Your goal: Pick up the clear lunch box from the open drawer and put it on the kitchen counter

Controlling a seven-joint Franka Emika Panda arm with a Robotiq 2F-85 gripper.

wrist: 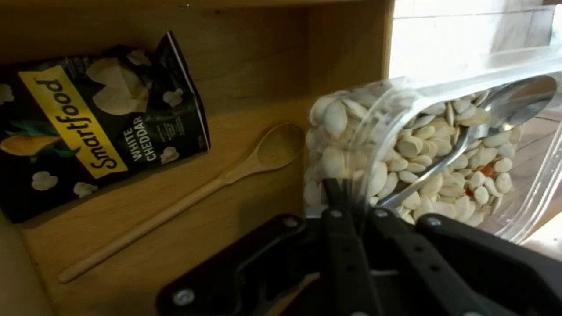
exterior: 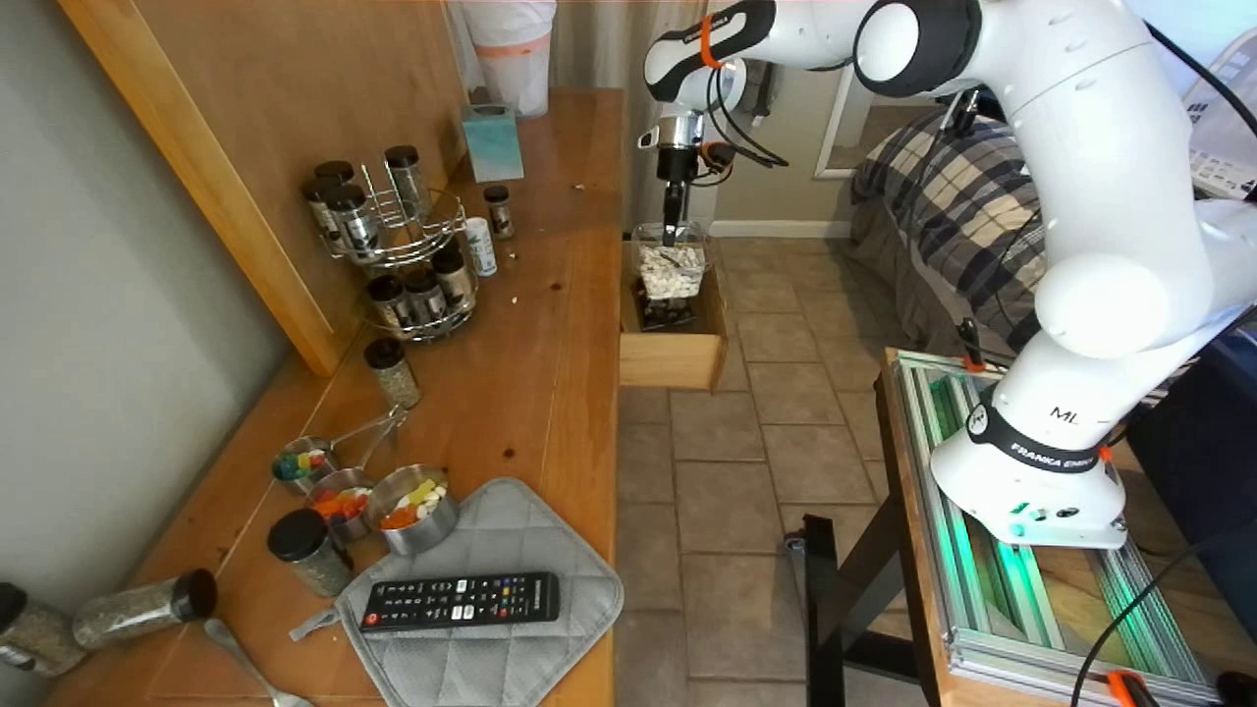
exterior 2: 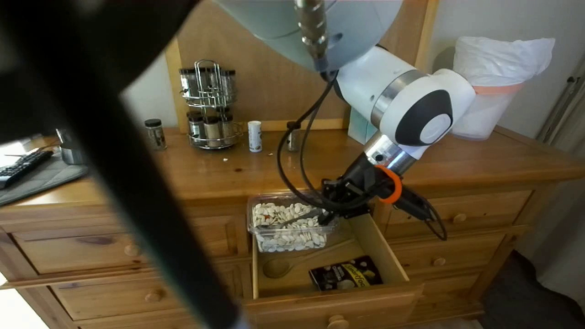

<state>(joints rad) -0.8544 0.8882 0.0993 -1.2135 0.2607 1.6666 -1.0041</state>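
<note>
The clear box, its wall pinched by the pincer, is held over one side of the drawer. “Smartfood White Cheddar” is printed on a bag in the drawer; well apart from it, “Franka” can be read on the arm base.

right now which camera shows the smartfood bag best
The wrist view: the Smartfood White Cheddar bag is large, lettering readable, though the left edge crops it. Both exterior views show it smaller in the open drawer, at best with its brand name legible, at worst as a dark shape.
</note>
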